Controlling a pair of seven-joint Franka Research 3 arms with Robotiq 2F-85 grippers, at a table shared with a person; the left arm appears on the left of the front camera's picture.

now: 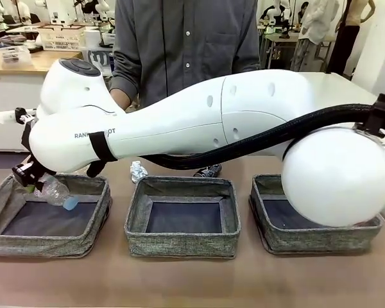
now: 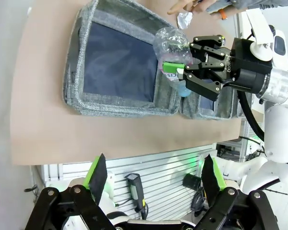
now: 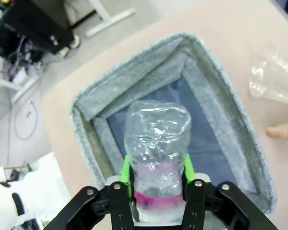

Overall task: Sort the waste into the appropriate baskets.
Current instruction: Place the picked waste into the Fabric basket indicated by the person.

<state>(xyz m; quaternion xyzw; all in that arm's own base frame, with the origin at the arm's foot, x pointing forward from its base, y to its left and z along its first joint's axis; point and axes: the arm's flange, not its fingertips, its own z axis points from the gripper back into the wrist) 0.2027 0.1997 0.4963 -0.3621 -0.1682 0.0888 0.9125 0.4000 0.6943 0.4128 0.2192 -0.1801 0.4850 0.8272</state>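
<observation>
Right tool (image 3: 157, 167) reaches across and sits over the left grey woven fabric basket (image 1: 45, 245), clamped on the clear plastic bottle with pinkish label (image 3: 157, 129). Green pads (image 3: 126, 167) press both sides of the label band, jaws narrow, about bottle width. Bottle is tilted, with its crumpled body up and the blue cap (image 1: 70, 203) lowest. The cap is inside the left basket's rim nearer the near wall; can't tell whether it touches the fabric. Left tool (image 2: 153, 175) has its fingers wide apart, nothing between them and touching nothing. It hangs past the bench (image 2: 43, 120) edge on the robot's side, well apart from the left basket. Crumpled white paper ball (image 1: 138, 171) is on the bench just behind the middle basket's far left corner. Clear plastic cup (image 3: 273, 84) lies on its side on the bench, just outside the left basket's far wall, with a person's fingertip (image 3: 281, 130) near it, not touching. Two matching grey woven baskets stand in a row to the right of the left basket: the middle basket (image 1: 179, 245) near it, the right basket (image 1: 308, 242) well apart. A small dark item (image 1: 208, 171), possibly a crushed can, sits farther right of the paper ball, partly hidden under the right arm. Person in a grey shirt (image 1: 179, 45) stands at the far side, behind the middle basket.
</observation>
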